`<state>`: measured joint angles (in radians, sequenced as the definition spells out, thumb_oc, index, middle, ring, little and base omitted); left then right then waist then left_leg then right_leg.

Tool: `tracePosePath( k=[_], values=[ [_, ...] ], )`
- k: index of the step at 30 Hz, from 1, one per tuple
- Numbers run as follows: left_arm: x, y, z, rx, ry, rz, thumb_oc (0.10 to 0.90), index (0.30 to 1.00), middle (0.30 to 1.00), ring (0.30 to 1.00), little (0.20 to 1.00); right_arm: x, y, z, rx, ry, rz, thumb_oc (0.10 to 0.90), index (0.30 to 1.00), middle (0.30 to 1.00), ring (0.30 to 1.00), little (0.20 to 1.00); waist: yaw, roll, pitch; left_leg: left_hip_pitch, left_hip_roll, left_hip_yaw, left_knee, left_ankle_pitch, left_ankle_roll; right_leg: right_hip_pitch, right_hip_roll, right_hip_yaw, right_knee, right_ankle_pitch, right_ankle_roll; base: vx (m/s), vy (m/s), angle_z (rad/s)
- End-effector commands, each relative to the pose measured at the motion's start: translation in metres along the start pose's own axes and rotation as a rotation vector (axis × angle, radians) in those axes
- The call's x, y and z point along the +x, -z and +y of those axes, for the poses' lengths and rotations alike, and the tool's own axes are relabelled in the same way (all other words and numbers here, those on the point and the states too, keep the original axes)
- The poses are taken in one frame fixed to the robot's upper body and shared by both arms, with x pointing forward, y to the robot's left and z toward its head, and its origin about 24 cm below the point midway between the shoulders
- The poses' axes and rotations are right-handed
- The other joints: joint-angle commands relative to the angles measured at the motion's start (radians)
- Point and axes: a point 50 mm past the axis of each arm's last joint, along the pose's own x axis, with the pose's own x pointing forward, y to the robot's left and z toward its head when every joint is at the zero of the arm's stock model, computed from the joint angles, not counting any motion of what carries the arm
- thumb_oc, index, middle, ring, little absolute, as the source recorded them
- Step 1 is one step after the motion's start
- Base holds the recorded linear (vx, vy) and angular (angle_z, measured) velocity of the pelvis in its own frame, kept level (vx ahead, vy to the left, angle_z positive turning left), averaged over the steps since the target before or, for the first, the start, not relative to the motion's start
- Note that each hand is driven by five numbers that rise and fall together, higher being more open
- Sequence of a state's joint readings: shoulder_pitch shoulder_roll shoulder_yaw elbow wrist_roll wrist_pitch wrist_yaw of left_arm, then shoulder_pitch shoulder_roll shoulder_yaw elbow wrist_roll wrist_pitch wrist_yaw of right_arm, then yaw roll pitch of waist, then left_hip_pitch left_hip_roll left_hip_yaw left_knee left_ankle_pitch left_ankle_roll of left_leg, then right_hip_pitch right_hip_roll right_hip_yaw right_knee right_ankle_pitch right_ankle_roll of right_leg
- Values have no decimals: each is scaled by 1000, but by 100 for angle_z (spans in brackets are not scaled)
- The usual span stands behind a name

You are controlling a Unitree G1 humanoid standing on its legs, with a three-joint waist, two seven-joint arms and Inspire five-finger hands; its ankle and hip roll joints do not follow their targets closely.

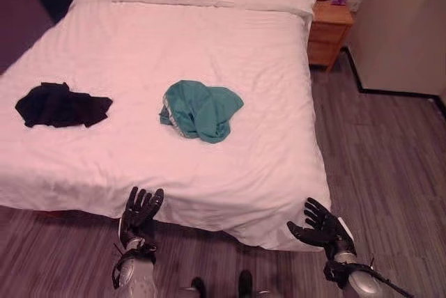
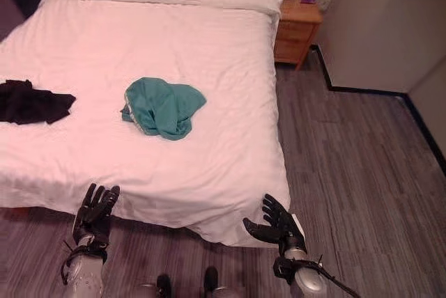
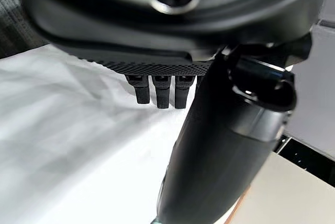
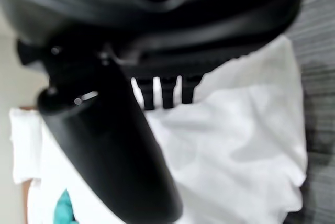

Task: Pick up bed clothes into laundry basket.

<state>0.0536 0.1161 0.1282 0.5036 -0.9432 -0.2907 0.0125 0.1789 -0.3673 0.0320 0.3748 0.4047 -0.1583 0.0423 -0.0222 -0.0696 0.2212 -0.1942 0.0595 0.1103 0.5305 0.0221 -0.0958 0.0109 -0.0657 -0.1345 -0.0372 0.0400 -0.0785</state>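
Clothes on bed (image 1: 279, 173): teal garment (image 1: 201, 109) mid-mattress, black garment (image 1: 61, 105) toward the left. Left robot hand (image 1: 141, 211) and right robot hand (image 1: 322, 227) held relaxed, empty, at the foot edge. Teal garment best pinched at its bunched centre.

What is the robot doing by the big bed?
It is standing at the foot of the bed with both hands held out, and it holds nothing. The left hand and the right hand are open, near the bed's edge. A teal garment lies crumpled in the middle of the bed, and a black garment lies further to the left. Neither has been picked up.
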Motion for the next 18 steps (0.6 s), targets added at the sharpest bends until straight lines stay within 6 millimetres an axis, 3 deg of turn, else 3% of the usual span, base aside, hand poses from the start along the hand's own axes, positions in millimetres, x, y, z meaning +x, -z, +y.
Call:
tracePosePath(
  k=[1,2,3,4,5,7,8,10,12,13,14,15,16,17,18],
  values=[
    [14,-60,-22,2,115,-283,800,900,900,900,900,6,-47,2,-25,-43,-225,800,900,900,900,900,-5,-31,-39,73,191,-84,20,101,1,17,-117,24,71,-6,145,127,418,-26],
    [13,-62,-21,-10,106,-299,800,900,900,900,900,6,-48,2,-50,-49,-228,800,900,900,900,900,-14,-20,-54,114,277,-97,-77,151,-7,5,-143,24,91,-12,165,131,410,-24],
    [13,-61,-20,-4,103,-296,800,900,900,900,900,5,-47,2,-58,-49,-225,800,900,900,900,900,-16,-8,-62,172,327,-77,-171,212,-27,3,-151,29,108,-25,174,103,295,-17],
    [13,-61,-20,-4,103,-296,800,900,900,900,900,5,-47,2,-58,-49,-225,800,900,900,900,900,-14,-8,-60,177,327,-74,-173,213,-27,4,-151,31,108,-25,174,100,342,-6],
    [13,-61,-20,-11,95,-297,800,900,900,900,900,3,-47,0,-73,-43,-223,800,900,900,900,900,-29,8,-76,219,397,-57,-295,301,-54,-13,-178,32,137,-36,197,111,464,-6],
    [16,-62,-27,2,121,-295,800,900,900,900,900,0,-50,-5,-99,-34,-236,800,900,900,900,900,-32,30,-95,249,424,-96,-429,379,-98,-41,-211,62,179,-57,231,138,674,14],
    [18,-66,-32,6,136,-307,800,900,900,900,900,-2,-58,-12,-125,-10,-266,800,900,900,900,900,-41,49,-110,253,429,-139,-481,392,-135,-70,-253,82,227,-67,256,128,702,21],
    [20,-68,-37,11,153,-315,800,900,900,900,900,-3,-59,-17,-126,11,-270,800,900,900,900,900,-43,50,-113,248,429,-157,-476,374,-146,-77,-279,96,244,-73,270,120,560,13],
    [25,-79,-51,26,209,-346,800,900,900,900,900,-1,-63,-23,-86,65,-291,800,900,900,900,900,-52,52,-119,228,407,-167,-406,222,-157,-72,-347,124,216,-26,307,152,612,18],
    [27,-79,-57,26,236,-341,800,900,900,900,900,-2,-62,-26,-77,86,-286,800,900,900,900,900,-61,46,-124,221,384,-155,-392,96,-144,-57,-387,137,174,51,329,88,348,20],
    [27,-79,-57,26,237,-341,800,900,900,900,900,-2,-62,-26,-77,87,-286,800,900,900,900,900,-58,43,-122,220,380,-153,-383,89,-142,-52,-391,138,166,55,332,114,546,16],
    [31,-73,-67,52,271,-307,800,900,900,900,900,-4,-61,-29,-79,122,-280,800,900,900,900,900,-84,32,-125,215,329,-100,-380,-46,-131,-49,-445,143,108,242,340,69,365,-1],
    [31,-73,-67,53,271,-307,800,900,900,900,900,-5,-60,-29,-78,123,-279,800,900,900,900,900,-81,30,-125,215,327,-98,-377,-49,-129,-47,-448,145,102,246,340,63,561,-16],
    [36,-73,-76,133,298,-292,800,900,900,900,900,-2,-60,-28,-34,153,-290,800,900,900,900,900,-87,27,-115,212,299,-86,-379,-68,-118,-73,-468,158,71,389,340,-141,631,-24],
    [40,-86,-81,239,327,-316,800,900,900,900,900,10,-63,-10,126,122,-318,800,900,900,900,900,-78,42,-77,225,256,-29,-398,-69,-75,-140,-454,86,95,427,323,-161,833,-16]
  ],
)
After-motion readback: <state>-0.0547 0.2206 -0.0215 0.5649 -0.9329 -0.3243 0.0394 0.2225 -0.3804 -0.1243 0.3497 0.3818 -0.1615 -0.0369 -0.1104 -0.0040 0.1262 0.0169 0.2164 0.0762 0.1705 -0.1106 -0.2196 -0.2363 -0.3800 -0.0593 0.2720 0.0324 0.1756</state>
